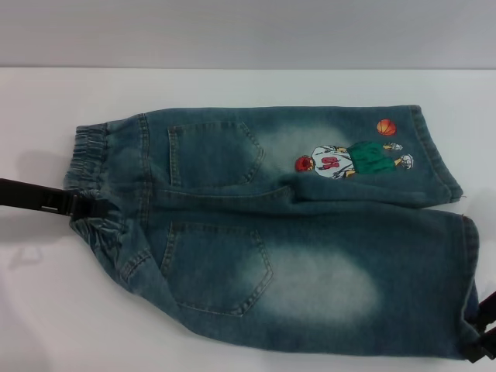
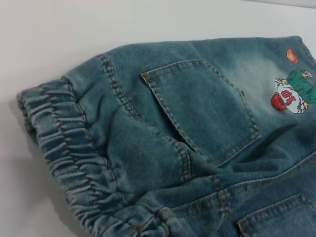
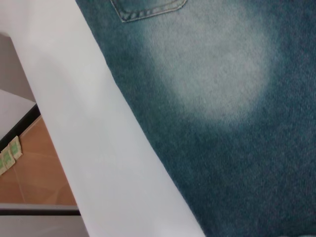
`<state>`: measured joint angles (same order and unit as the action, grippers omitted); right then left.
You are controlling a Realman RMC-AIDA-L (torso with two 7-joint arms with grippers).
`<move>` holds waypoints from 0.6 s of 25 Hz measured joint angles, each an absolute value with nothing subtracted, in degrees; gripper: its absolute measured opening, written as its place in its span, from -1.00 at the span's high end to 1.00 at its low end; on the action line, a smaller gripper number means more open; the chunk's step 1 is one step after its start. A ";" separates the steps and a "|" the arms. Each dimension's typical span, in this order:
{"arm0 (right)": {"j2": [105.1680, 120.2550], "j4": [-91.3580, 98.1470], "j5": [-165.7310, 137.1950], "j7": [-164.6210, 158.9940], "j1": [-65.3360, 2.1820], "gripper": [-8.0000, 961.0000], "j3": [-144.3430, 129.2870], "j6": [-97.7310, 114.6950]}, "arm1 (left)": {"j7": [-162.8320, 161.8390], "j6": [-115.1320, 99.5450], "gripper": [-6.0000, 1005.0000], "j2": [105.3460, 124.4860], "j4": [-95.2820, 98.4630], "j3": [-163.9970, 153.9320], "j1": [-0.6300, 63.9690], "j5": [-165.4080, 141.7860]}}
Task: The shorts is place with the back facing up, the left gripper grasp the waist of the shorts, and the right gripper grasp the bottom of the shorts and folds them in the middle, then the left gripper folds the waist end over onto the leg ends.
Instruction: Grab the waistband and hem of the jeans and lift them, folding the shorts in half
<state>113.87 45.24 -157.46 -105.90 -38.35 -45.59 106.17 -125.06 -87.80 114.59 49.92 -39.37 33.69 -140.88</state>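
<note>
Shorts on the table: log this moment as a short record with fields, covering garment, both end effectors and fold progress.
garment: shorts, back pockets up, spread flat on white table
waist: waist toward robot's left, leg ends toward its right
left end effector: left gripper at the waist's middle
right end effector: right gripper at near leg hem corner
fold progress: not yet folded

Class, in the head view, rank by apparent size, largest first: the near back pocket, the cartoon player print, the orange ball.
1. Near back pocket
2. Cartoon player print
3. Orange ball
</note>
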 joint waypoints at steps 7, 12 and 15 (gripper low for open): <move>113.84 45.34 -157.66 -105.90 -38.21 0.02 -46.87 104.82 | -125.06 -87.80 0.88 114.51 49.92 -39.37 33.87 -140.88; 113.81 45.14 -157.73 -105.90 -38.15 0.60 -47.26 103.94 | -125.06 -87.80 0.88 114.51 49.92 -39.37 33.87 -140.86; 113.85 45.10 -157.75 -105.90 -38.06 0.75 -47.63 103.57 | -125.07 -87.81 0.88 114.57 49.92 -39.37 33.87 -140.83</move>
<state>113.85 45.10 -157.75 -105.90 -38.06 -47.63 103.57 -125.06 -87.81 114.57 49.92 -39.37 33.87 -140.83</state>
